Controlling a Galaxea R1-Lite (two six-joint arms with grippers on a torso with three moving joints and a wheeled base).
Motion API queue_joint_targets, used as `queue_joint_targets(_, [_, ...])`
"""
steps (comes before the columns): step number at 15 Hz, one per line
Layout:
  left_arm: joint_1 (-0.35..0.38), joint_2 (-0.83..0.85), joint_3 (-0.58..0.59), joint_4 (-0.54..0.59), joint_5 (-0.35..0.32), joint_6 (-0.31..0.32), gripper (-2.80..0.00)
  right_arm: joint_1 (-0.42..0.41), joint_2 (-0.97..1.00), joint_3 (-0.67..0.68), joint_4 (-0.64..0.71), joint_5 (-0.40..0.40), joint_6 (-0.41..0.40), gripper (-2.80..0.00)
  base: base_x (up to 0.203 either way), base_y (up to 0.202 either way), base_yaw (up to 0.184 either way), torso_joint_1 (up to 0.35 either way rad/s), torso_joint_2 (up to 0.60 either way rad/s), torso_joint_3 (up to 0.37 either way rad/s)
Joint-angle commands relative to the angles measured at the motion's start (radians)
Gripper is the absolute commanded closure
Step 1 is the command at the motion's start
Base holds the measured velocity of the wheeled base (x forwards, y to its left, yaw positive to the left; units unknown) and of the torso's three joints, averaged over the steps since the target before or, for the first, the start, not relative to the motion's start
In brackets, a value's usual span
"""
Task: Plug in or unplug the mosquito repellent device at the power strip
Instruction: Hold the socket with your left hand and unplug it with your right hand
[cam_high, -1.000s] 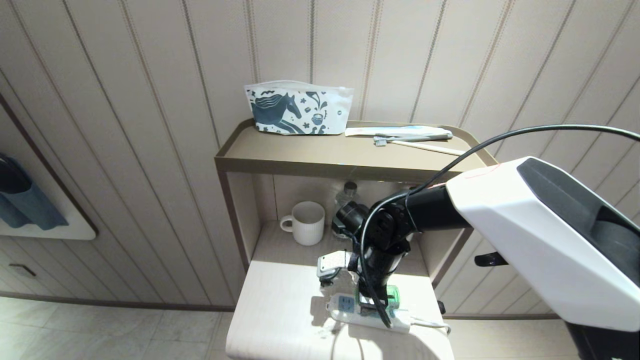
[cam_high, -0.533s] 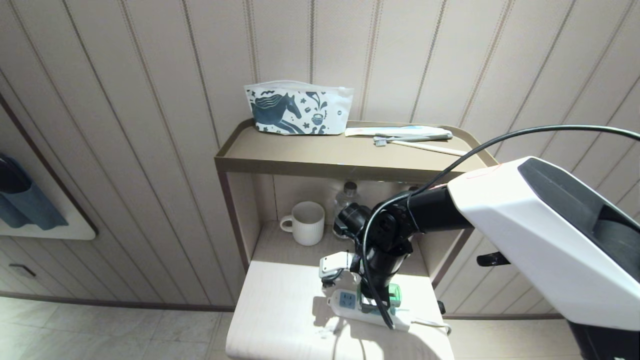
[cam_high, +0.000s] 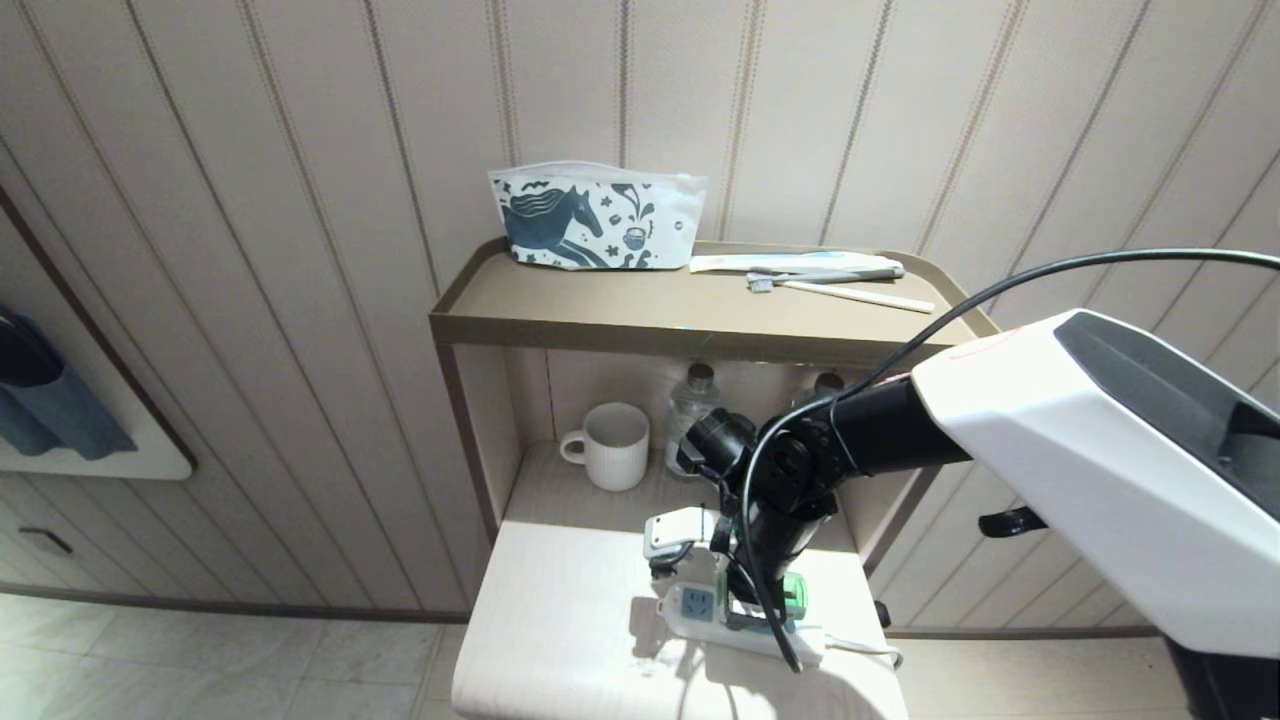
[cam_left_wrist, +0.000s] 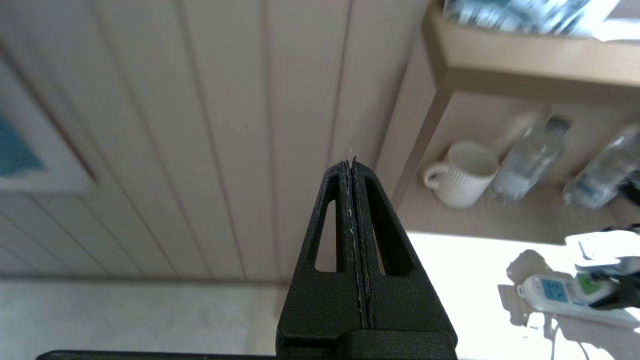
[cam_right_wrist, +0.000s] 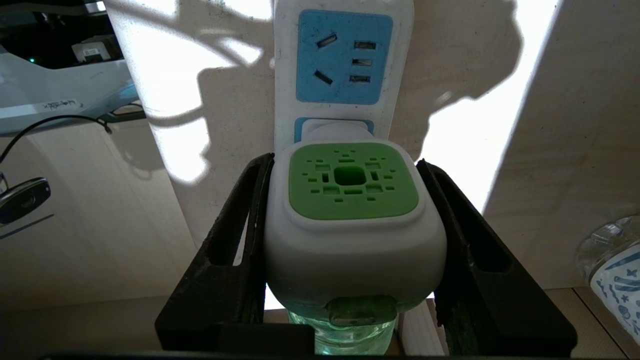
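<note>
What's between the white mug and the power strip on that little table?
Mostly bare tabletop, seen in the left wrist view, from mug to power strip.

device (cam_right_wrist: 352, 220): smooth glossy plastic | power strip (cam_right_wrist: 342, 60): smooth white plastic | tabletop (cam_high: 560, 620): matt wood-grain

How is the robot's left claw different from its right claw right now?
The left gripper has its fingers pressed flat together, while the right gripper has its fingers spread apart. The left gripper holds nothing and points toward the wall, while the right gripper clamps both sides of the mosquito repellent device, which sits over the power strip. Both have the same black, triangle-shaped fingers.
</note>
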Motion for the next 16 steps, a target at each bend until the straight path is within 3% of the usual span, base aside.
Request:
queue_joint_targets(1, [-0.149, 0.458, 0.02, -0.242, 0.086, -0.028, 0.0, -0.007, -0.013, 0.012, 0.001, -0.001, -0.004, 0.0, 0.0, 0.0, 0.0, 0.0, 0.0, 0.0])
queue_joint_targets(4, [-0.473, 0.815, 0.113, -0.673, 0.308, -0.081, 0.0, -0.01, -0.029, 0.018, 0.002, -0.001, -0.003, 0.0, 0.0, 0.0, 0.0, 0.0, 0.0, 0.0])
queue_joint_targets(8, [-0.766, 1.219, 0.194, -1.152, 0.549, -0.115, 0.0, -0.03, -0.027, 0.029, -0.01, -0.001, -0.002, 0.0, 0.0, 0.0, 0.0, 0.0, 0.0, 0.0])
queue_joint_targets(12, [-0.946, 1.487, 0.199, -1.408, 0.693, -0.117, 0.0, -0.03, -0.017, 0.029, -0.023, -0.001, 0.003, 0.0, 0.0, 0.0, 0.0, 0.0, 0.0, 0.0])
queue_joint_targets(16, [-1.067, 1.525, 0.187, -1.46, 0.774, -0.108, 0.0, -0.029, 0.002, 0.024, -0.044, 0.001, 0.004, 0.0, 0.0, 0.0, 0.0, 0.0, 0.0, 0.0])
